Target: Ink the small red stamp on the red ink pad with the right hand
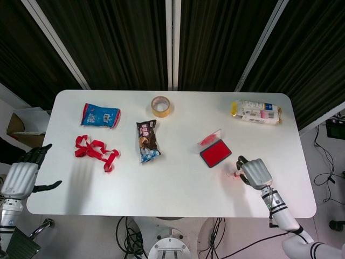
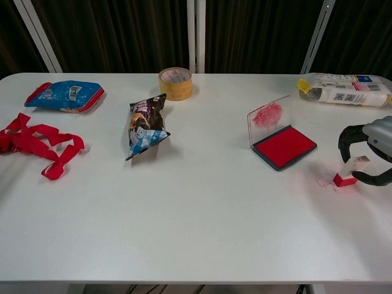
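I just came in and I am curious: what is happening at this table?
The robot's right hand is curled around a small red stamp on the table, fingers either side; a grip is not clear. The open red ink pad lies just beside it, untouched. The left hand hangs open off the table's other end.

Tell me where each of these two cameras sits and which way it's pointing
Head view: high above the table, looking steeply down; both hands show, the left hand off the table's edge, the right hand by the small red stamp.
Chest view: low at the near edge, looking across toward the curtains; only the right hand shows.
Shared: the red ink pad, the stamp, the right hand.
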### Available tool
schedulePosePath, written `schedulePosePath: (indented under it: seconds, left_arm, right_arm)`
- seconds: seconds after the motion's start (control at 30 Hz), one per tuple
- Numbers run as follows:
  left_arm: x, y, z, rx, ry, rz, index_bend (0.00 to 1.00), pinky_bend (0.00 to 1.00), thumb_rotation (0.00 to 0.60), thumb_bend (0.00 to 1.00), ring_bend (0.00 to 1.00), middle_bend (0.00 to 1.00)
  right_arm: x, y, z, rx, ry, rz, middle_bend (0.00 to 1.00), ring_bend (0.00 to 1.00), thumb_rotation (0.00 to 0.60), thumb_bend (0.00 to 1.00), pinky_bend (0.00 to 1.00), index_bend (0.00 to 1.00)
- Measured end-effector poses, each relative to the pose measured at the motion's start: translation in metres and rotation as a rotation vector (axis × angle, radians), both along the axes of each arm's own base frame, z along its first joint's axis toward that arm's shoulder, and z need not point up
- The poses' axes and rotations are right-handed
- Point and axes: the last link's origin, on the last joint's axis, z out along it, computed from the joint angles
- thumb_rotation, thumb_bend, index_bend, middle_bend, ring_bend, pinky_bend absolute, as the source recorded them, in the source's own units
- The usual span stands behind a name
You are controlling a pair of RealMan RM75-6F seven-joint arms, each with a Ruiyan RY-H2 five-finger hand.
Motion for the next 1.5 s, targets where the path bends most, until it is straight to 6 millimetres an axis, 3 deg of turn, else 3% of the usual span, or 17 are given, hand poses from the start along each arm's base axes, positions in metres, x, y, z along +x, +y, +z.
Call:
schedulePosePath:
  seconds: [0.77, 1.1, 1.3, 1.5]
  left_arm:
    - [-0.002, -0.001, 0.002, 0.006, -0.008, -0.002, 0.06, 0.25, 0.45, 0.05, 0.12, 0.14]
    - [-0.003, -0.002, 0.004, 0.009, -0.009, -0.002, 0.06, 0.25, 0.449, 0.05, 0.12, 0.14]
    - [-0.002, -0.002, 0.006, 0.009, -0.005, -0.004, 0.06, 0.25, 0.45, 0.05, 0.12, 0.14]
    - [-0.002, -0.001, 0.006, 0.011, -0.011, -0.003, 0.06, 0.26, 0.45, 0.05, 0.12, 0.14]
  right_arm:
    - [0.001, -0.002, -0.006, 0.008, 0.008, 0.001, 0.51, 0.81, 0.6, 0.34, 0.88, 0.59]
    - [0.003, -0.004, -0.002, -0.001, -0.019, -0.001, 0.52, 0.81, 0.6, 0.34, 0.88, 0.6]
    - [0.013, -0.011, 0.01, -0.003, -0.053, 0.017, 0.51, 0.81, 0.6, 0.34, 0.88, 0.6]
    - [0.042, -0.036, 0.02, 0.033, -0.062, 0.058, 0.5, 0.81, 0.6, 0.35, 0.88, 0.6]
